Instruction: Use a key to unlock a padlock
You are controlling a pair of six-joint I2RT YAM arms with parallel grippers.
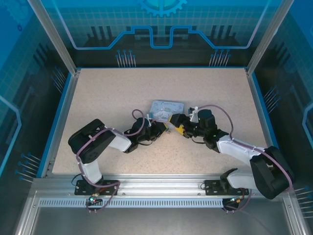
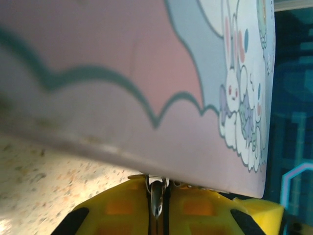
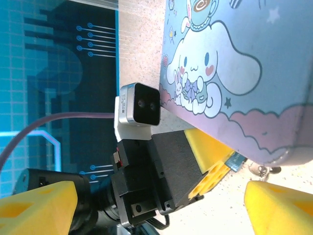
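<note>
Shut left gripper (image 2: 157, 208) pinches a thin silvery metal piece (image 2: 156, 196) between its yellow fingers, right under the edge of the pastel cartoon box (image 2: 122, 73). In the right wrist view the left gripper's yellow fingers (image 3: 210, 156) clamp a small bluish padlock (image 3: 238, 160) against the box's lower edge. Small silvery bits (image 3: 261, 170) poke out just past it; I cannot tell whether they are the key. My right gripper (image 3: 159, 191) stands open, its yellow fingers (image 3: 39, 208) wide apart with nothing between them. From above, the left gripper (image 1: 165, 129) and right gripper (image 1: 176, 125) meet tip to tip.
The pastel box (image 1: 166, 107) lies flat mid-table, just behind both grippers. Purple cables (image 1: 222, 115) loop off the arms. The speckled tabletop (image 1: 122, 88) is bordered by a blue rim and the aluminium rail (image 1: 156, 188) at the near edge.
</note>
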